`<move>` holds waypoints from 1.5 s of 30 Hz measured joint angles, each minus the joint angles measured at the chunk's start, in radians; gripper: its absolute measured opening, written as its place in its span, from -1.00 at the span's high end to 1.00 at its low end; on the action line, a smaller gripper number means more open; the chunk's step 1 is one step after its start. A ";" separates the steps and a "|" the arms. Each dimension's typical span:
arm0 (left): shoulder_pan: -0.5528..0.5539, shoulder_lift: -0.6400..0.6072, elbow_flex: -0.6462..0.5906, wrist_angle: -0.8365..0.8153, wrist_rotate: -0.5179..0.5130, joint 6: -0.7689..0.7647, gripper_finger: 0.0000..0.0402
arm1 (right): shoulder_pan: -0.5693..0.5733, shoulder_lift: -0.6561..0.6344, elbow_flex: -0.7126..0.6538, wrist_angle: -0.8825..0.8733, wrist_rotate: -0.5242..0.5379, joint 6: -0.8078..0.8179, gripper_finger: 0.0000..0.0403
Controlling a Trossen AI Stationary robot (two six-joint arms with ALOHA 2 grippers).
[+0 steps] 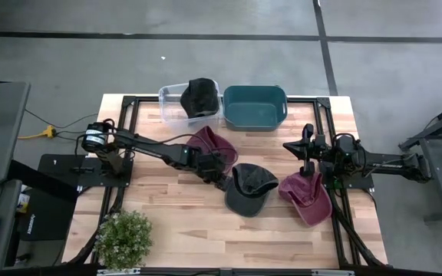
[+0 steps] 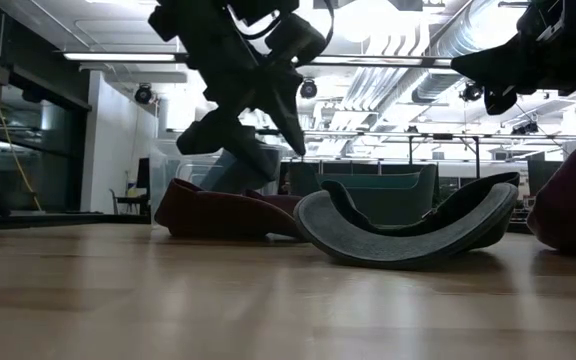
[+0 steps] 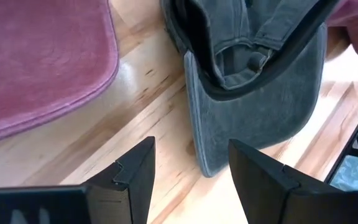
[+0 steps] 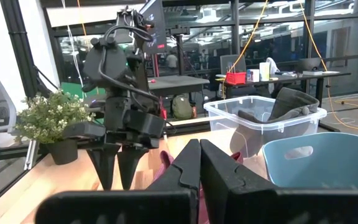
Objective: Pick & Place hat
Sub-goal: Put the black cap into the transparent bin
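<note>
no legible txt, no labels, brands, nos. or signs readable in any view, except a few large letters on the gripper in the left wrist view

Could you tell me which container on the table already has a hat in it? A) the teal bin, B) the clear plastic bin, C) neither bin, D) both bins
B: in the high view a dark hat sits inside the clear plastic bin, while the teal bin beside it shows only its bare floor; the right wrist view also shows dark fabric rising out of the clear bin.
</note>
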 joint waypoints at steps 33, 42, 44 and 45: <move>-0.022 0.151 0.000 0.199 0.155 -0.089 -0.46 | 0.000 0.006 0.000 -0.008 0.000 0.000 1.00; -0.067 0.151 0.000 0.200 0.089 -0.104 -0.46 | 0.000 0.006 0.000 -0.012 0.000 0.000 1.00; -0.068 0.151 0.000 0.199 0.080 -0.104 -0.46 | 0.000 0.006 0.000 -0.011 0.000 0.000 1.00; -0.071 0.151 0.000 0.199 0.079 -0.104 -0.46 | 0.000 0.006 0.000 -0.011 0.000 0.000 1.00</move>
